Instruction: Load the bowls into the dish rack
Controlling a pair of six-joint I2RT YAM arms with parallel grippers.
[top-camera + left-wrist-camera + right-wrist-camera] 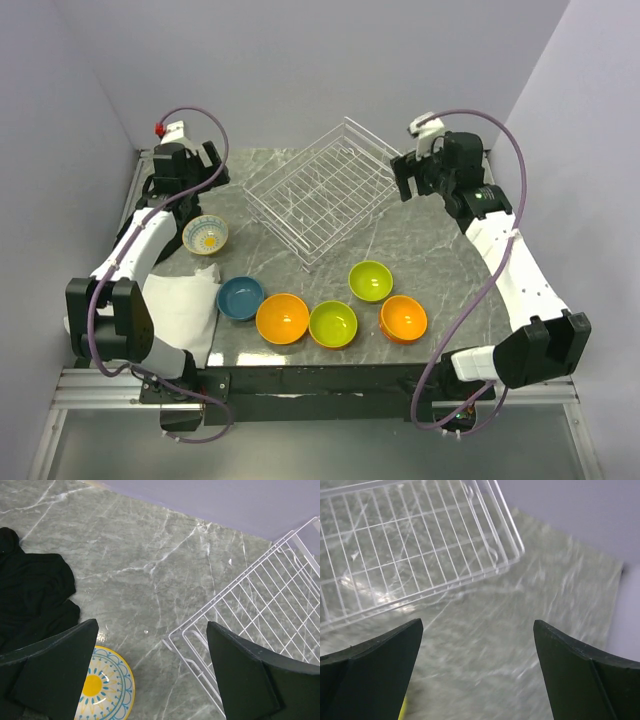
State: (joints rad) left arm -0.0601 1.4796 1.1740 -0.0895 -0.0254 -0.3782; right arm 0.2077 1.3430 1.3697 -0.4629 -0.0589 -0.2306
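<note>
Since none of the 6 bowls point(333, 323) is in the dish rack point(325, 190) yet, the loading has, as I judge, not begun. 5 of them stand mouth up, close together, along the near edge of the table point(440, 250): the teal-blue bowl point(240, 297), the first orange bowl point(282, 318), the first lime green bowl point(333, 325), the second lime green bowl point(370, 280) a little further in, and the second orange bowl point(403, 318). The patterned bowl point(205, 234) stands apart near the left edge, just beyond the white cloth point(185, 300) at the near left corner.

I expect the bowls to be light and stiff, with a smooth and rather slippery surface. The patterned one may be breakable. The best hold is probably on the rim, 1 finger inside and 1 outside.

The rack, empty, lies turned at an angle toward the far edge. The left gripper point(152, 625) hangs wide open beyond the patterned bowl, to the left of the rack, and holds nothing. The right gripper point(478, 624) is also spread wide and empty, above bare table beside the right corner of the rack.
</note>
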